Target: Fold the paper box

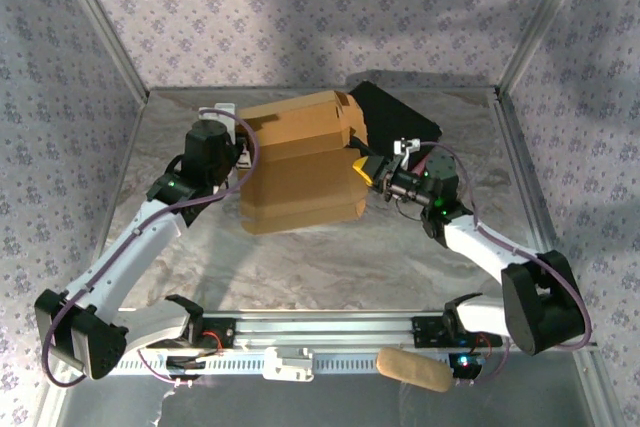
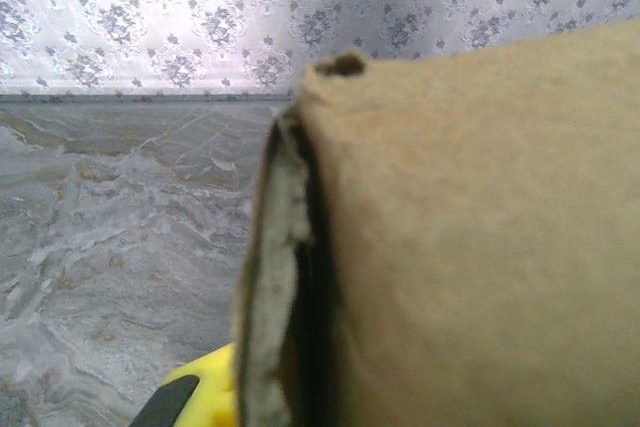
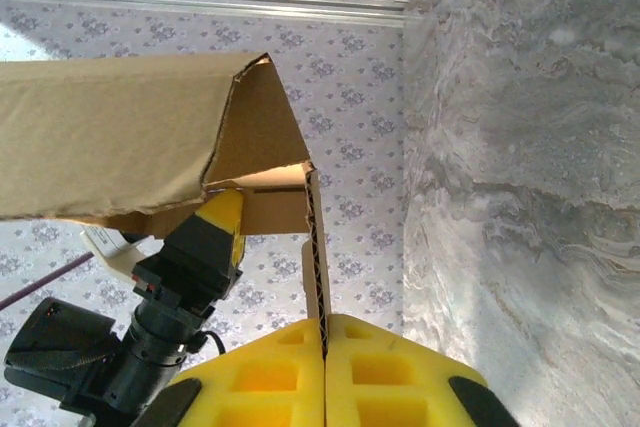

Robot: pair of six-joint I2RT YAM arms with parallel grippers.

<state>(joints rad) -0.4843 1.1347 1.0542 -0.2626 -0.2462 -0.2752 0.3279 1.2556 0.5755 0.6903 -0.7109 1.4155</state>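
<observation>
My left arm (image 1: 130, 247) and right arm (image 1: 480, 242) have white link shells, black joint housings and looping purple cables (image 1: 246, 152). Green lights (image 1: 437, 203) glow near both wrists. The right gripper (image 3: 325, 332) has yellow waffle-moulded fingers (image 3: 270, 377).

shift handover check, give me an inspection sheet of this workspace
surface: table, grey marbled sheet, wrinkled
job's things: paper box, tan cardboard, part folded, between the arms
clutter: black case behind the box; tan roll by the front rail
grippers: left gripper jaws shut on the box's left edge; right gripper jaws shut on a flap at its right
cables: purple cables loop along both arms
surroundings: floral walls, metal frame
</observation>
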